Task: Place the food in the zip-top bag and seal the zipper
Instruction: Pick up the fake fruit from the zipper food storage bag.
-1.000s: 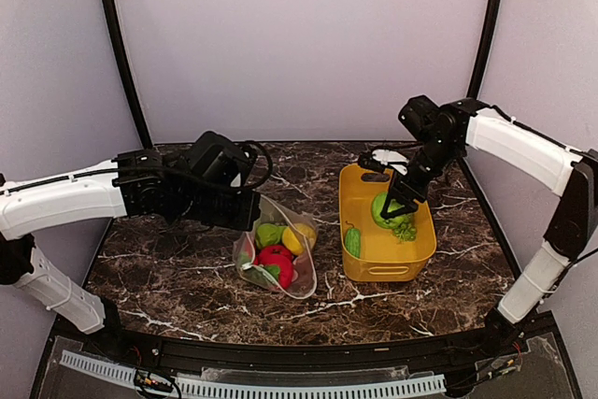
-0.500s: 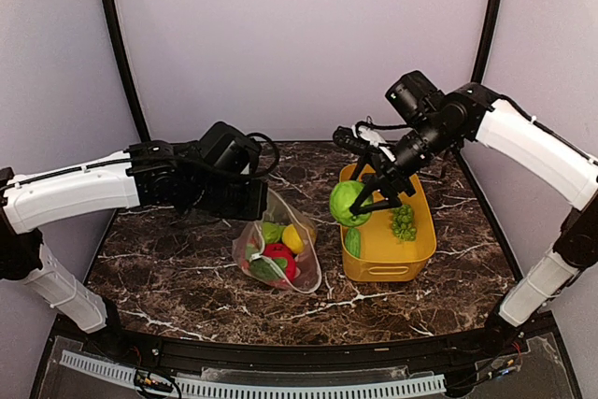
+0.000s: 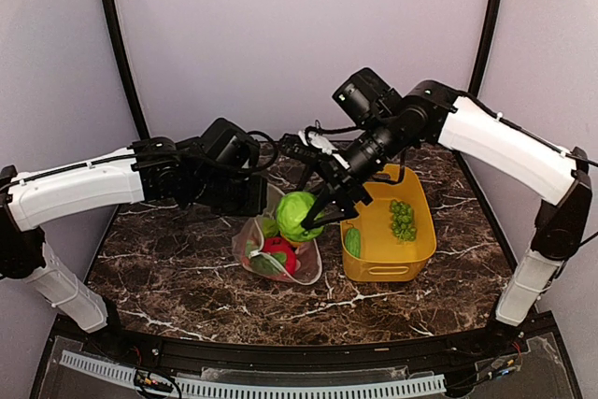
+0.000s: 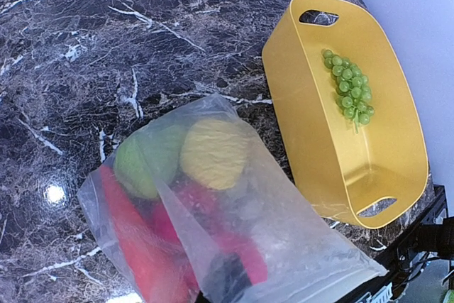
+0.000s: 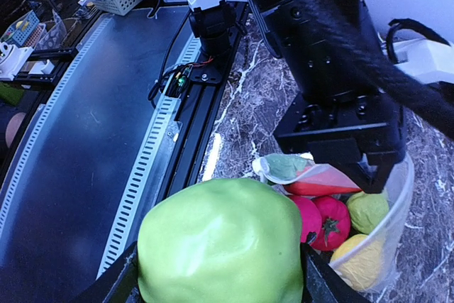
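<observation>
The zip-top bag [image 3: 304,273] lies left of the yellow bin, its mouth lifted and open. My left gripper [image 3: 254,201] is shut on the upper mouth edge. The left wrist view shows the bag [image 4: 284,246], its zipper strip [image 4: 333,280], and a yellow lemon [image 4: 213,152], a green ball [image 4: 142,161] and red pieces [image 4: 142,253] inside. My right gripper [image 3: 301,218] is shut on a large round green food [image 3: 294,215], held just above the bag's mouth. It fills the right wrist view [image 5: 223,243], with a red tomato [image 5: 330,221] in the bag below.
The yellow bin [image 3: 422,248] stands right of the bag. It holds a bunch of green grapes [image 3: 403,220] and a small green piece [image 3: 352,242]. The grapes also show in the left wrist view [image 4: 347,90]. Dark marble table [image 3: 168,277]; the walls are close on three sides.
My right gripper lifted the round green food out of the yellow bin and carried it left to above the bag's mouth. My left gripper moved slightly right, holding the bag open.
</observation>
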You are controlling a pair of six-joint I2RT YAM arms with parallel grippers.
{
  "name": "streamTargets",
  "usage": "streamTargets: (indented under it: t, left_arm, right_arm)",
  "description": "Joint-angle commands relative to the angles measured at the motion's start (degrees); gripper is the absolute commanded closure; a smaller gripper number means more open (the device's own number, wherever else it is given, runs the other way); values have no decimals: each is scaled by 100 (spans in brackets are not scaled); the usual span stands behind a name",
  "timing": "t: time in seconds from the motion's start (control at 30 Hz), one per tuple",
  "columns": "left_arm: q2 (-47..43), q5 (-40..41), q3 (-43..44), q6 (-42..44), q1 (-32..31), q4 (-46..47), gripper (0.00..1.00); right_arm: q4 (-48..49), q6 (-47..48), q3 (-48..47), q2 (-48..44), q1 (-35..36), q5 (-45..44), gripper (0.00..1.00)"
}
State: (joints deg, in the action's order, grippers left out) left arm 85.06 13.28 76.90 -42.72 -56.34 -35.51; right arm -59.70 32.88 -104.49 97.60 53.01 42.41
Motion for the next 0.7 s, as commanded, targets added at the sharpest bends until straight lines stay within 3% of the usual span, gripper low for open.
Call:
streamTargets:
  t: [0.0,0.37,0.67]
  left_arm:
    - [-58,-117,86,-31,44,120,99]
    - [-225,-755,-161,136,146,564,99]
    - [-330,-953,-356,149,272,659,99]
  right_arm:
    - [356,-128,-170,202,208,177,50]
    - [2011,469,1608,-195,466,-1364,53]
    - [2666,613,2080,-322,529,-2299,54]
